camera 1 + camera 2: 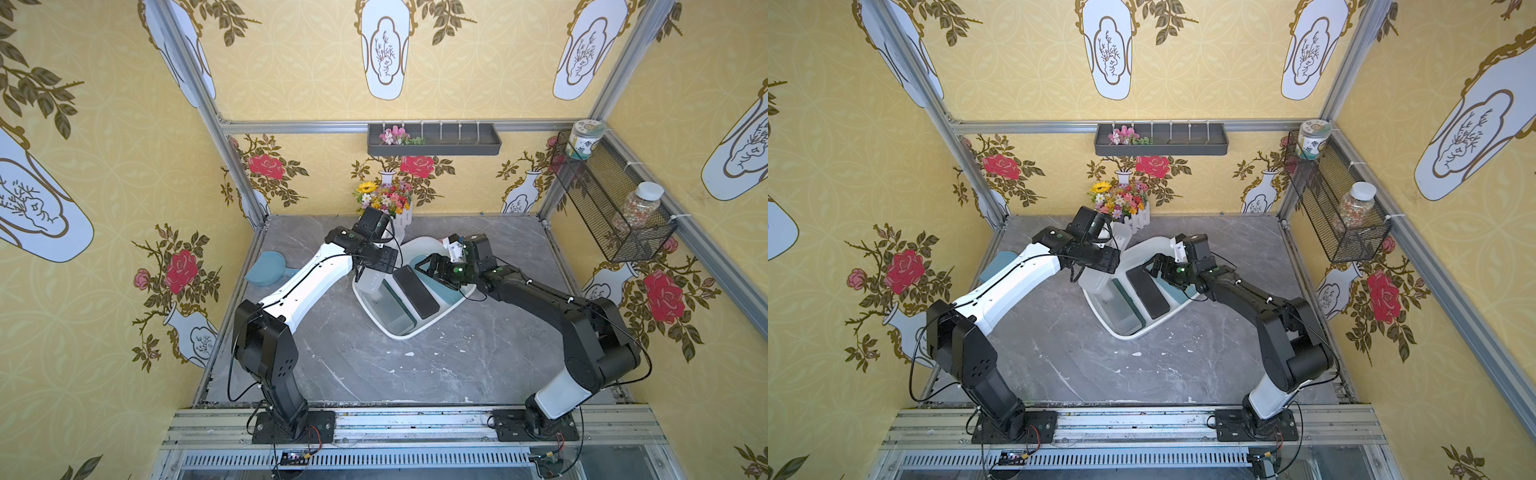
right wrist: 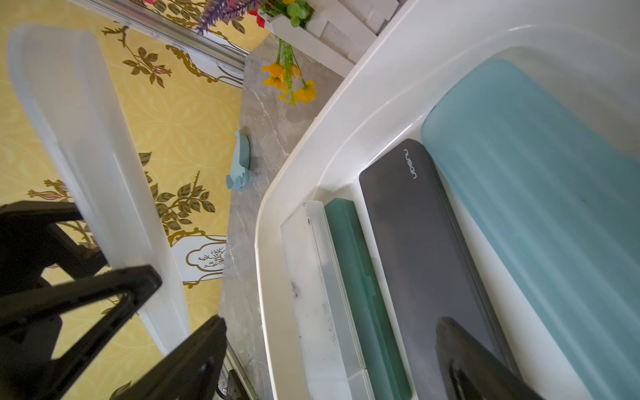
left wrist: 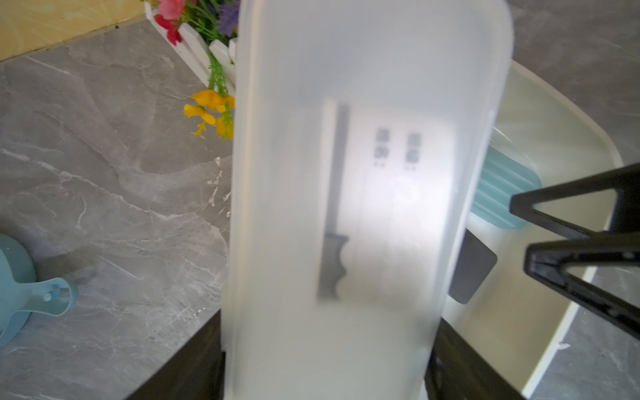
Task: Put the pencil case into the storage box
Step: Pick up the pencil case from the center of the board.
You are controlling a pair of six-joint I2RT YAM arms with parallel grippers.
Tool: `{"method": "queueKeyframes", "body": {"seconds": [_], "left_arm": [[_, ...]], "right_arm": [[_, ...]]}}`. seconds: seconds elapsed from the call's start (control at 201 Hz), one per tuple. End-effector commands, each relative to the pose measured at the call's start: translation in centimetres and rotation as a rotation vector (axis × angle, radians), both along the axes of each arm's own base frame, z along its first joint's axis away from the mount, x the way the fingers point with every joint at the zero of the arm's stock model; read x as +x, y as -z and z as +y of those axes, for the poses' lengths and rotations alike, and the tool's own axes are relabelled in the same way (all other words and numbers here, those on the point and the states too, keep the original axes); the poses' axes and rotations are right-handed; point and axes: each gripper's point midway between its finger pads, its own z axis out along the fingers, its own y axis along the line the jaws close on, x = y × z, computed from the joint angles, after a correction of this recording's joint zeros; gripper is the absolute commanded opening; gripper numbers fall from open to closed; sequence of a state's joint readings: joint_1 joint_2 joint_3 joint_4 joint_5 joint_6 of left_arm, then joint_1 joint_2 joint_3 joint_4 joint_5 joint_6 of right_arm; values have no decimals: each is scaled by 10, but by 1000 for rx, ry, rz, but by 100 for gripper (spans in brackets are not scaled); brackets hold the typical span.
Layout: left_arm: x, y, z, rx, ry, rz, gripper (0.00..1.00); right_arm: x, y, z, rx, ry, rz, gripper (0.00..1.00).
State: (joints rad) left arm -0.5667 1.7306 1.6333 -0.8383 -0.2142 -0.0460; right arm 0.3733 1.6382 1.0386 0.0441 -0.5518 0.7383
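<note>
In both top views the left hand point(image 1: 369, 272) grips the frosted case point(image 1: 371, 286), which hangs over the left edge of the box point(image 1: 399, 334). The right hand point(image 1: 430, 266) hovers over the box, jaws spread and empty. This looks like the carry-in step. The next move probably calls for lowering the case into a free spot among those already inside, then letting go.

Left wrist view: a label shows through the case, its print too blurred to read.

Right wrist view: the black case point(image 2: 426, 249) in the box reads "nusign".
</note>
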Motion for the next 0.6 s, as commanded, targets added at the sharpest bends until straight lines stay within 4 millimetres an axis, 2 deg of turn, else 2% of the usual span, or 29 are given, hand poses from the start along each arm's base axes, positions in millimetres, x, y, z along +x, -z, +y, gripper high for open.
{"method": "queueKeyframes", "body": {"seconds": [0.0,0.259,0.363,0.443,0.593], "left_arm": [[-3,5,-9,-1,13,12,77],[-15,18,-24,22,48,41,77],[-21,18,-32,18,64,44,76],[-24,20,-37,18,75,50,76],[-28,27,-42,27,85,63,76]], "right_arm": [[17,-26,3,103,20,-78,97],[33,-48,3,190,38,-132,97],[40,-50,6,210,33,-126,97],[43,-58,11,259,25,-141,97],[45,-57,15,279,20,-147,97]]}}
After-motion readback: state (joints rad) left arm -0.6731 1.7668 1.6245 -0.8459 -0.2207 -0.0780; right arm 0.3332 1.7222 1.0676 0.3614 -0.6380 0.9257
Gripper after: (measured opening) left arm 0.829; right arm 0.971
